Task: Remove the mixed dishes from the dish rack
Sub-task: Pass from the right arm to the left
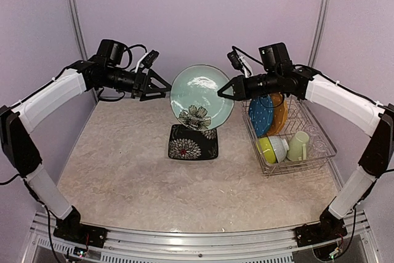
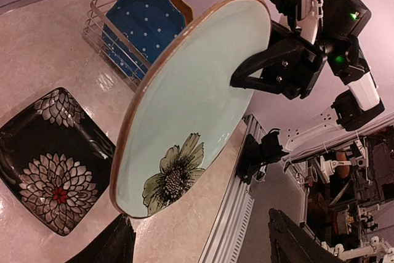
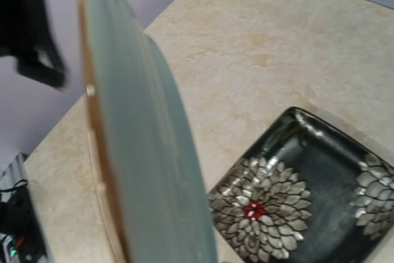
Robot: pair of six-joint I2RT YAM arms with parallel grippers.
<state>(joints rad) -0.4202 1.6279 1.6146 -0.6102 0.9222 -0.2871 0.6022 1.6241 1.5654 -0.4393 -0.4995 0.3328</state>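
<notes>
Pale green flowered plate [image 1: 200,93] hangs on edge in the air above the surface [image 1: 123,170], its glazed face toward the overhead camera and its painted flower at 6 o'clock on the disc. The right pincer [image 1: 223,92] is clenched on the rim at 3 o'clock, grasping the pale green flowered plate. The left pincer [image 1: 165,89] sits at the plate's 9 o'clock, released, its fingers [image 2: 117,244] spread wide. Whether one of them touches the rim cannot be told.

At 6 o'clock of the held plate, the black square plate [image 1: 192,143] lies flat on the surface. The dish rack [image 1: 326,147] stands at 3 o'clock of it, near the surface's right edge. Inside, the blue white-dotted plate [image 1: 261,115] stands on edge at the far end, with the orange plate [image 1: 280,110] just beside it at 3 o'clock. At the near end the lime bowl [image 1: 266,148] and white bowl [image 1: 281,150] sit together, with the pale green mug [image 1: 298,146] at their 3 o'clock.
</notes>
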